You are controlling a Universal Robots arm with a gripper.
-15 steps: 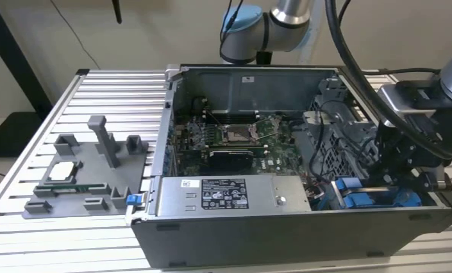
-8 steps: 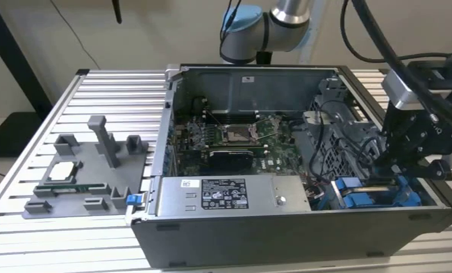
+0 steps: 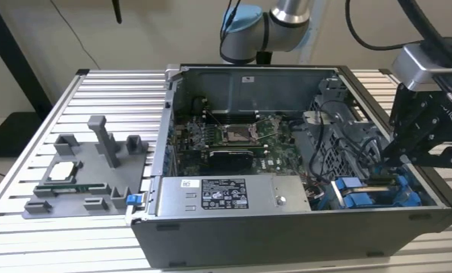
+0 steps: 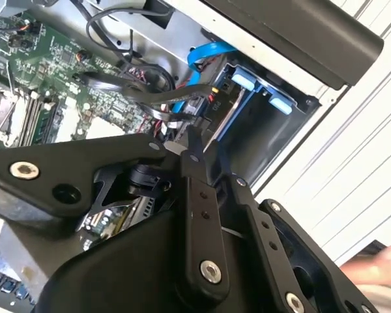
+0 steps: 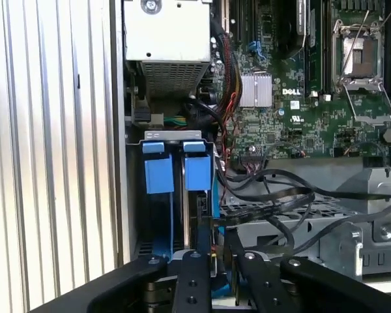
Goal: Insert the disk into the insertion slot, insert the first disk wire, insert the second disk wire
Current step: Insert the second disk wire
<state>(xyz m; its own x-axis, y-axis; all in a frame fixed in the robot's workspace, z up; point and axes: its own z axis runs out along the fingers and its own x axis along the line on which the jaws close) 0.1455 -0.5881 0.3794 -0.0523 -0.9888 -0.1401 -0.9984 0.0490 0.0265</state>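
Note:
The disk [image 5: 184, 202] stands on edge in the insertion slot [image 5: 173, 135], its blue frame tabs [image 5: 159, 173] showing at the case's corner. In the exterior view the slot [image 3: 378, 196] is at the front corner on the exterior view's right, and my gripper [image 3: 405, 156] hangs right above it. Both wrist views show the gripper [image 4: 190, 149] [image 5: 218, 244] down at the disk's [image 4: 227, 120] connector end. Its fingertips are open beside a black disk wire [image 5: 260, 202] that runs off toward the motherboard. A blue wire [image 4: 208, 51] loops close by.
The grey power-supply box [image 3: 234, 196] lies along the case's front wall beside the slot. The motherboard [image 3: 234, 136] covers the case floor. A perforated metal cage [image 5: 352, 241] and loose black cables [image 4: 124, 81] crowd the gripper. A grey fixture plate [image 3: 82, 176] sits outside on the slatted table.

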